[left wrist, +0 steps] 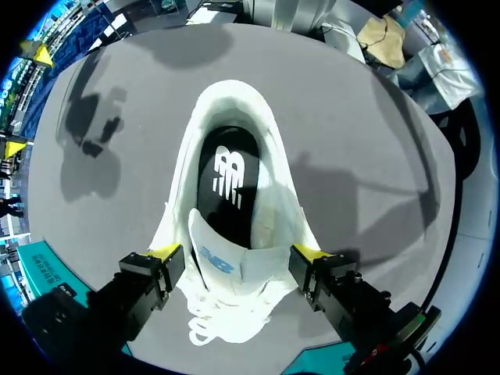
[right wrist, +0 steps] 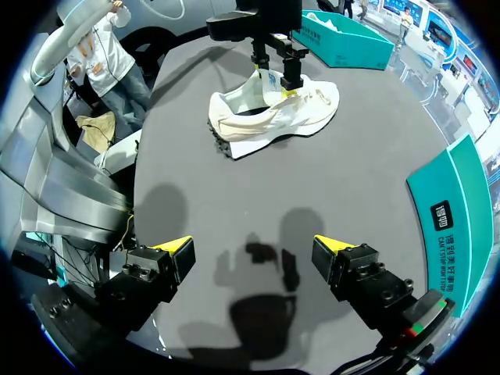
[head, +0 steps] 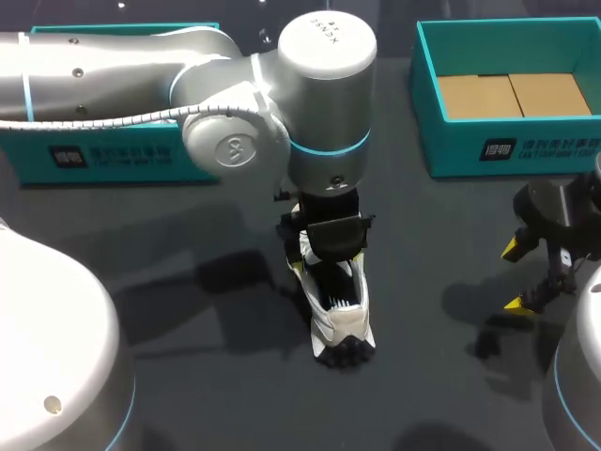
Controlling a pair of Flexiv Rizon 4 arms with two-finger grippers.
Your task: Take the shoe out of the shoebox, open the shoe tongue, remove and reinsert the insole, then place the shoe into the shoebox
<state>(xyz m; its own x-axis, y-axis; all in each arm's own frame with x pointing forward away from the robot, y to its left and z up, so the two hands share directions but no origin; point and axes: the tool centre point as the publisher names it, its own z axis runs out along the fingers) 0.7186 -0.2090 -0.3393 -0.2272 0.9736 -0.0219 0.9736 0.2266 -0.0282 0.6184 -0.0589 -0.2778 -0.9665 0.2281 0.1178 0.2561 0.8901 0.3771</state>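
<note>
Left gripper (left wrist: pixel 237 253): fingers open over shoe (left wrist: pixel 269 211) at midfoot, probably there for insole work
Right gripper (right wrist: pixel 254 254): jaws wide, empty, shoe well ahead, looks parked

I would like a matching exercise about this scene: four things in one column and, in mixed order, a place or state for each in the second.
Things
1. white sneaker
2. left gripper
3. right gripper
4. teal shoebox by the right arm

Places or states
a. open, above bare table
b. no shoe inside, brown bottom showing
c. standing on its sole in the middle of the table
d. close above the sneaker

Pairs: 1-c, 2-d, 3-a, 4-b
</note>
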